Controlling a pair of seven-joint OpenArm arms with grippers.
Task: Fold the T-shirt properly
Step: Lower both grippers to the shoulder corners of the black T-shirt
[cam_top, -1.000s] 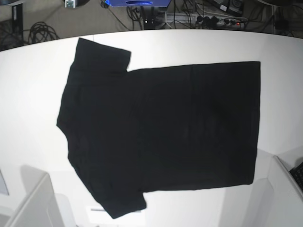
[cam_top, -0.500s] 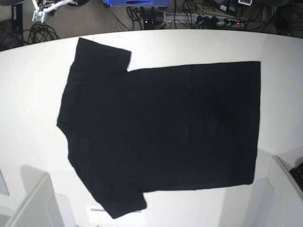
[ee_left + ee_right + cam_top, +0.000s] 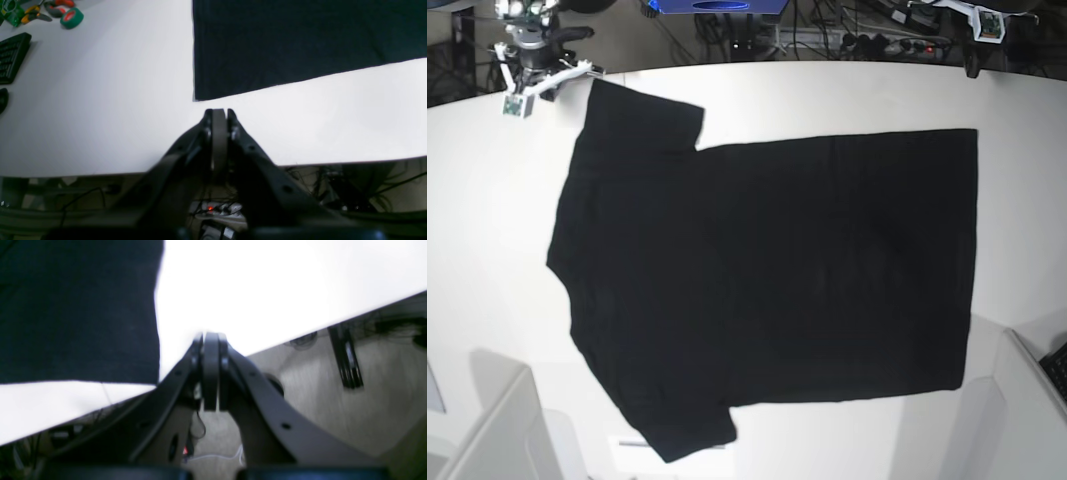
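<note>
I see T-shirt: black cloth, matt, fine knit texture, lying smooth. Table: white, smooth, slight sheen. Left gripper, right gripper: black matt plastic by look. Tape roll: green, glossy.

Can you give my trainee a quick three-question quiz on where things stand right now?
1. True or false: the T-shirt is already folded in half.
2. Which part of the shirt lies nearest the right gripper: a) sleeve b) hem corner c) collar?
3. Are the left gripper jaws open or shut?

Key: 1 false, it lies spread flat on the white table. 2 a. 3 shut, holding nothing.
</note>
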